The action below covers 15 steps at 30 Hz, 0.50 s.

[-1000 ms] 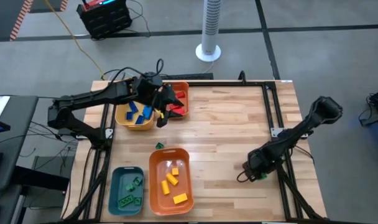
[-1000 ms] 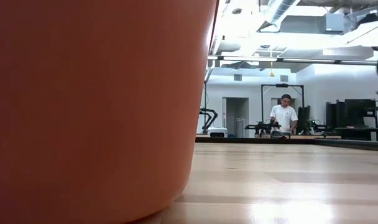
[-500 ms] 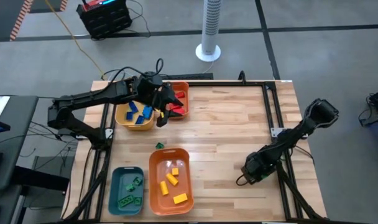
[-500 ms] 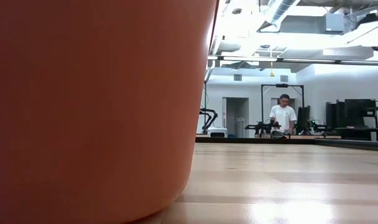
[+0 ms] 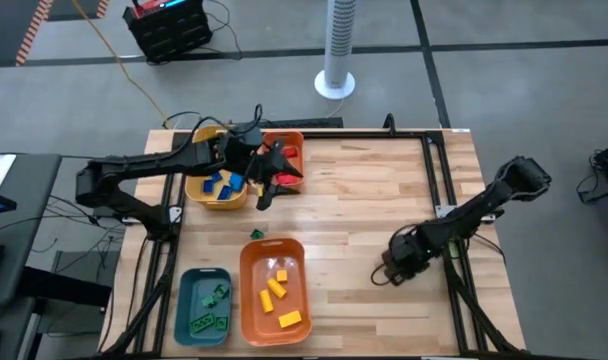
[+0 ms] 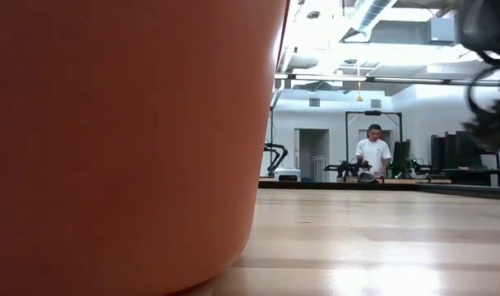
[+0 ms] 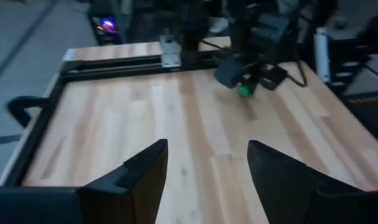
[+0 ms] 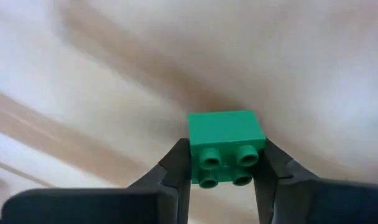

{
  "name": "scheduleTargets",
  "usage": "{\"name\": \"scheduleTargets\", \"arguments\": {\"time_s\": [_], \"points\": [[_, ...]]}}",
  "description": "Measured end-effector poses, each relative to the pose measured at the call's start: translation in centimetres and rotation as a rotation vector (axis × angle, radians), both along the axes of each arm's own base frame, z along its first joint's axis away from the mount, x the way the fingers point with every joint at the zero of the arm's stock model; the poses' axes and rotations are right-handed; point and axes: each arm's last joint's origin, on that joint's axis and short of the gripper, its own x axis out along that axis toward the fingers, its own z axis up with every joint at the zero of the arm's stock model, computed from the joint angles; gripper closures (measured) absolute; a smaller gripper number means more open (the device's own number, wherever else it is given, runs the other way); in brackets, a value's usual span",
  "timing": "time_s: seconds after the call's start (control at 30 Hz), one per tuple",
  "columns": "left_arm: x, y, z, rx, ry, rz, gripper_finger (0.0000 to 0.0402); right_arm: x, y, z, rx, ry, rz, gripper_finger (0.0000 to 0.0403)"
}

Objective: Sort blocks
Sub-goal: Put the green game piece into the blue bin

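"High view first. Where is the right tool [image 5: 392, 270]?"

"Low over the wooden counter [image 5: 374, 200], on its right side. Its two fingers pinch a small green block [image 8: 225, 147]."

"And the left tool [image 5: 274, 180]?"

"Up by the far bins. Its fingers are spread wide and hold nothing."

"Where are the other blocks?"

"Blue ones [image 5: 222, 182] lie in the yellow bin [image 5: 196, 190]. Yellow ones [image 5: 275, 290] lie in the near orange bin [image 5: 246, 290]. Green ones [image 5: 210, 308] lie in the teal bin [image 5: 186, 300]. One green block [image 5: 256, 234] sits alone on the counter, just beside the near orange bin."
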Motion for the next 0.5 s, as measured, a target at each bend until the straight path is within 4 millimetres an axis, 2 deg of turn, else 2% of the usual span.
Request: {"name": "scheduleTargets", "arguments": {"time_s": [0.1, 0.23, 0.37, 0.5], "points": [[-0.6, 0.0, -0.7, 0.046, -0.037, 0.062, 0.0187, 0.8, -1.1, 1.0, -0.055, -0.147, -0.045, 0.0289], [-0.8, 0.2, -0.8, 0.139, -0.06, 0.115, 0.0187, 2.6, -2.7, 3.0, -0.074, -0.437, -0.067, 0.029], [-0.7, 0.2, -0.9, 0.158, -0.055, 0.132, 0.0185, 4.5, -5.2, 4.7, -0.097, -0.675, -0.086, 0.029], [-0.6, -0.4, -1.0, 0.17, -0.048, 0.107, 0.016, 6.1, -7.6, 7.1, -0.132, -0.956, -0.131, 0.029]]}}
